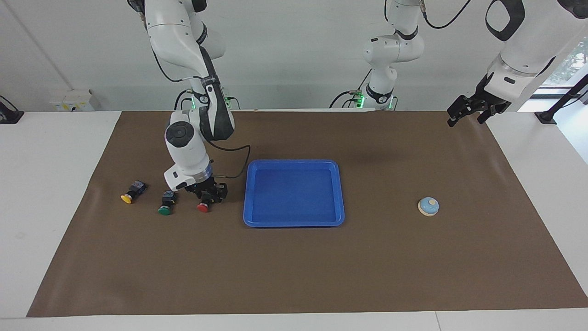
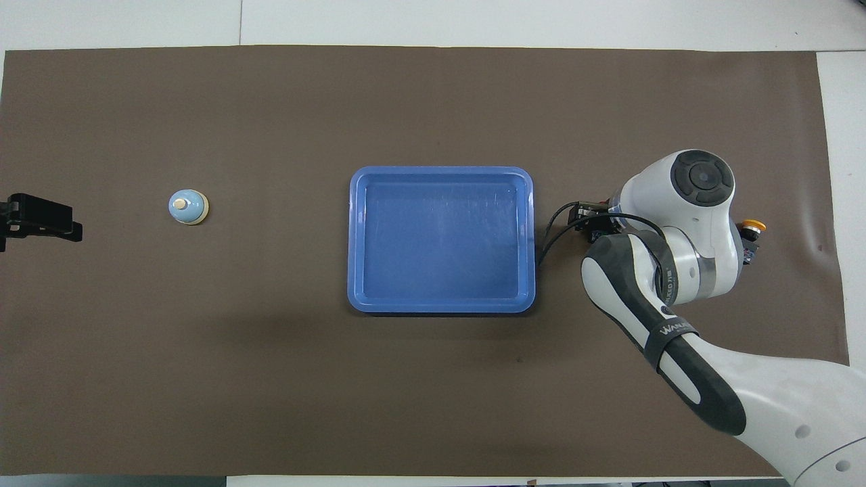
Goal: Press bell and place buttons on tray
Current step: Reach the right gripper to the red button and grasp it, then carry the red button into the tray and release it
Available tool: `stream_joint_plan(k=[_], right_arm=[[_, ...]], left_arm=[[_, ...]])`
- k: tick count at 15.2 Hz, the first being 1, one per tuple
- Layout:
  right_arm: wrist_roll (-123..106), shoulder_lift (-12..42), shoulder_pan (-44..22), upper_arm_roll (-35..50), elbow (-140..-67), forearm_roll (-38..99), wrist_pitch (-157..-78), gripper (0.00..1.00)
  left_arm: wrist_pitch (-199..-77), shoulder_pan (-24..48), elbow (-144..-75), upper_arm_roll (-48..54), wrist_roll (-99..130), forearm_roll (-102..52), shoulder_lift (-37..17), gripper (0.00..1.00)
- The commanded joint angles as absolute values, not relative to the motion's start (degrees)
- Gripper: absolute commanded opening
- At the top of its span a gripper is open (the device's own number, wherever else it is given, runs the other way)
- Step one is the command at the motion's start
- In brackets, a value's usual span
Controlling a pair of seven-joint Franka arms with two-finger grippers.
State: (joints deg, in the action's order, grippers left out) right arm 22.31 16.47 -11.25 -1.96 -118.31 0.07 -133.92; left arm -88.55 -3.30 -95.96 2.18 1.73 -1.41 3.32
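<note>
The red button (image 1: 202, 208) lies on the brown mat beside the blue tray (image 1: 294, 162), toward the right arm's end. My right gripper (image 1: 210, 194) is down on its black body and closing on it. The green button (image 1: 165, 209) and the yellow button (image 1: 126, 198) lie in a row with it, farther from the tray. In the overhead view the right arm covers the red and green buttons, and only the yellow button (image 2: 752, 224) peeks out. The light blue bell (image 1: 428, 206) stands toward the left arm's end. My left gripper (image 1: 467, 115) hangs open over the mat's edge there, waiting.
The tray (image 2: 440, 170) holds nothing. A brown mat (image 1: 294, 266) covers most of the white table. A third white arm's base (image 1: 381, 92) stands at the robots' edge, near the middle. A black cable loops from the right wrist close to the tray's rim.
</note>
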Motion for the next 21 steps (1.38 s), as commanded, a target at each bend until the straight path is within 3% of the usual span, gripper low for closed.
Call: stream_joint_plan(k=[1,7,13,17,21], right_arm=[[24.3,16.4,-10.9,-1.8,-118.7,-0.9,-134.7,0.00],[23.8,16.1,-11.1,-1.8,-115.9,-0.9,-132.2,0.00],[24.6,16.3,-17.0,-1.7,-99.7,0.2,-115.9,0.00],[28.0,16.9,-23.4,-1.7,-99.1,0.4,-116.4,0.00],[32.0,21.1,-27.1,-1.7,-99.1,1.2,-120.6,0.00]], left_arm=[[-88.1,-3.0,-96.3,2.0,1.8,-0.2,4.1,1.00],[-88.1,-3.0,-96.3,2.1,1.8,-0.2,4.2,1.00],[-88.1,-3.0,-96.3,2.0,1.8,-0.2,4.2,1.00],[-88.1,-3.0,-96.3,2.0,1.8,-0.2,4.1,1.00],[-88.1,-3.0,-96.3,2.1,1.8,-0.2,4.1,1.00]])
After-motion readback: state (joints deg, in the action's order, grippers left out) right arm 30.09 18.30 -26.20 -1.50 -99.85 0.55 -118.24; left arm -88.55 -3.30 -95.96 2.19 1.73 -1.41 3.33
